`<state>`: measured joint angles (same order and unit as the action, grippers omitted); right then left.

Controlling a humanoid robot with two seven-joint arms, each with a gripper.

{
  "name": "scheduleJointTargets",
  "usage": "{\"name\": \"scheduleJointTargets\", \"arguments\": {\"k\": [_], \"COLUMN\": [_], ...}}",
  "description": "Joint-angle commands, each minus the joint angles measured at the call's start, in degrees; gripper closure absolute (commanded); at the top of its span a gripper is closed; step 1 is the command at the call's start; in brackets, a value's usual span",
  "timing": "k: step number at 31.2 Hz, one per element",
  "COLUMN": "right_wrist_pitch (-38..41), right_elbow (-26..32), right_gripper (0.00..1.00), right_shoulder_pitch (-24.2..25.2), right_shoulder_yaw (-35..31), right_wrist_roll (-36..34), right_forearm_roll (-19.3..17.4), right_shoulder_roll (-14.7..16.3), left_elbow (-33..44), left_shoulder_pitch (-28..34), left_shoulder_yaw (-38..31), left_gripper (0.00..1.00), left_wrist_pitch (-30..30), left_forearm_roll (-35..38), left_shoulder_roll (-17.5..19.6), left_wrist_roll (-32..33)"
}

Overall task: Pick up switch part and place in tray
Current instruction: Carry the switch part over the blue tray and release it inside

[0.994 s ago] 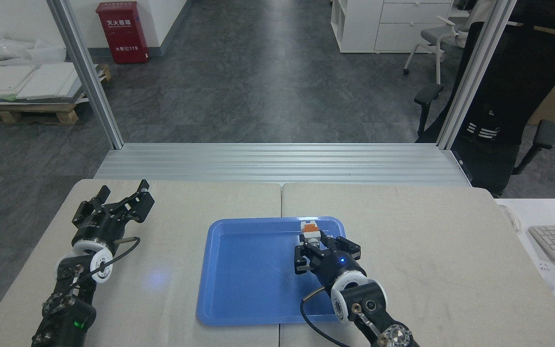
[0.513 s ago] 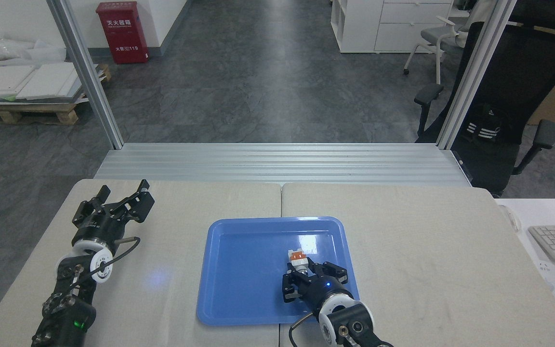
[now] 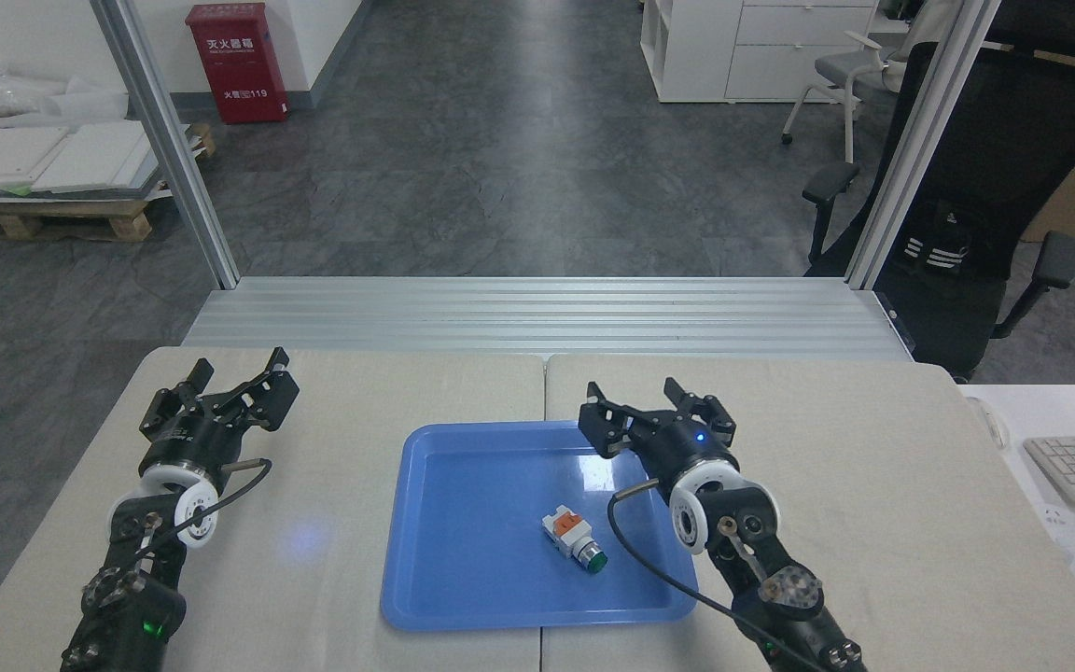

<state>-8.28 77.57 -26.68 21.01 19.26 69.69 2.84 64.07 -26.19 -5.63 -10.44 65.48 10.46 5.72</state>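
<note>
A: Since half a sec ago: right gripper [image 3: 657, 417] up and away to tray's far right corner, jaws spread wide, holding nothing. Switch part [image 3: 573, 538] dropped, free of the fingers.

B: Where exactly?

A: Lying on its side inside the tray [image 3: 463, 485], right of centre, green button toward the near rim.

B: Step?

A: Placement looks done; retreat phase. Next probably just clearing the arm w/o clipping the rim.

B: Left gripper [image 3: 220, 390]?

A: Parked above the table [image 3: 836, 448], open, empty, well apart from the tray.
</note>
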Motion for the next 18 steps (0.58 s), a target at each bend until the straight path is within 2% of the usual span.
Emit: {"name": "scheduleJointTargets", "arguments": {"k": [1,3,7,10,18], "right_wrist_pitch": [12.8,14.9,14.8,14.9,14.9], "right_elbow": [-0.8,-1.5,-1.6,-1.6,-1.8], "right_gripper": [0.01,0.01,0.01,0.01,0.01], "right_shoulder_pitch": [-1.1,0.9,5.1,7.2,7.4], "right_shoulder_yaw": [-11.1,-13.4,-16.3,-17.9,-18.4], "right_wrist_roll": [-9.8,-12.0,-14.2,-14.2,-14.2], "right_forearm_roll": [-2.2,-2.4,-2.4,-2.6,-2.8], "right_shoulder_roll": [8.3,11.6,14.7,14.7,15.3], "left_elbow": [0.0,0.0,0.0,0.0,0.0], "left_shoulder_pitch": [0.0,0.0,0.0,0.0,0.0], "left_shoulder_yaw": [0.0,0.0,0.0,0.0,0.0], "left_gripper": [0.0,0.0,0.0,0.0,0.0], "left_wrist_pitch": [0.0,0.1,0.0,0.0,0.0], "left_forearm_roll": [0.0,0.0,0.0,0.0,0.0], "left_shoulder_roll": [0.0,0.0,0.0,0.0,0.0], "left_wrist_roll": [0.1,0.1,0.1,0.0,0.1]}}
